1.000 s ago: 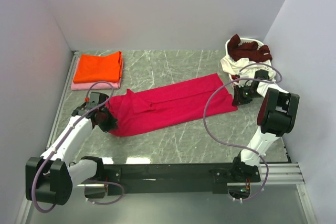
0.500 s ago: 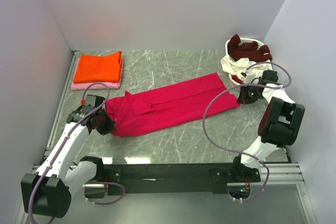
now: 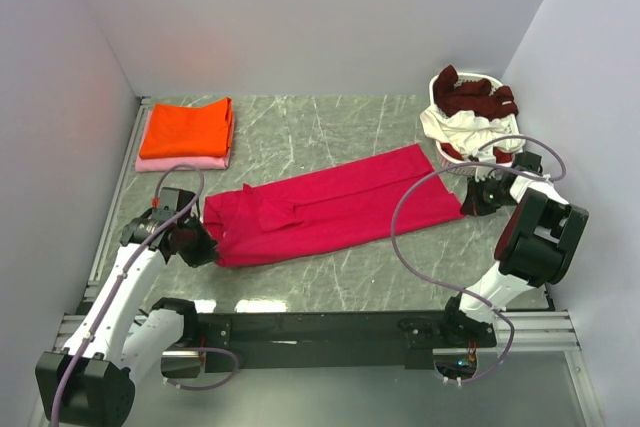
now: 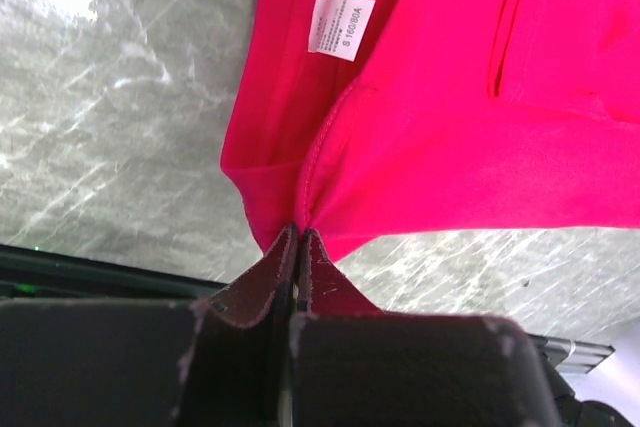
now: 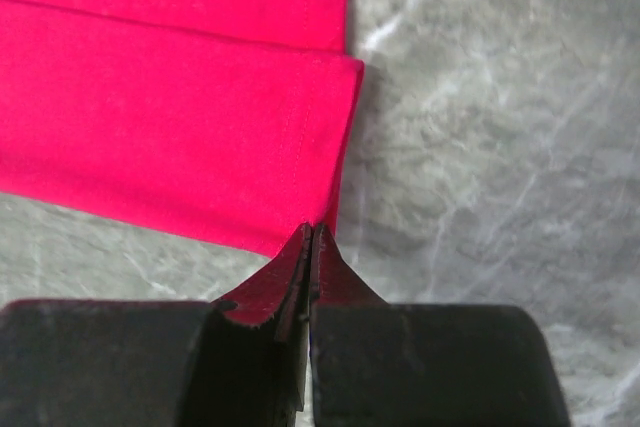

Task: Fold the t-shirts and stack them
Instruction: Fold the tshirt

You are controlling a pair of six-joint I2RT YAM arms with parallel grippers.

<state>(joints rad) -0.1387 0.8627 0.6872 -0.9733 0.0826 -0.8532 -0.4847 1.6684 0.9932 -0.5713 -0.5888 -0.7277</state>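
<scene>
Item: crimson-pink t-shirt (image 3: 330, 205) lying mid table (image 3: 330, 127), long-folded; R gripper (image 3: 474, 200) fingers, apart a sec ago, now clamping hem corner, L gripper (image 3: 197, 243) clamping neck end, both stretching it for next fold.

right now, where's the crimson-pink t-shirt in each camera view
Top external: the crimson-pink t-shirt lies stretched across the middle, between the left hand and right hand.
Left wrist: the t-shirt fills the upper right, a corner pinched in the left hand.
Right wrist: the t-shirt fills the upper left, its hem corner pinched in the right hand.
Shared landmark: the grey marbled tabletop.
</scene>
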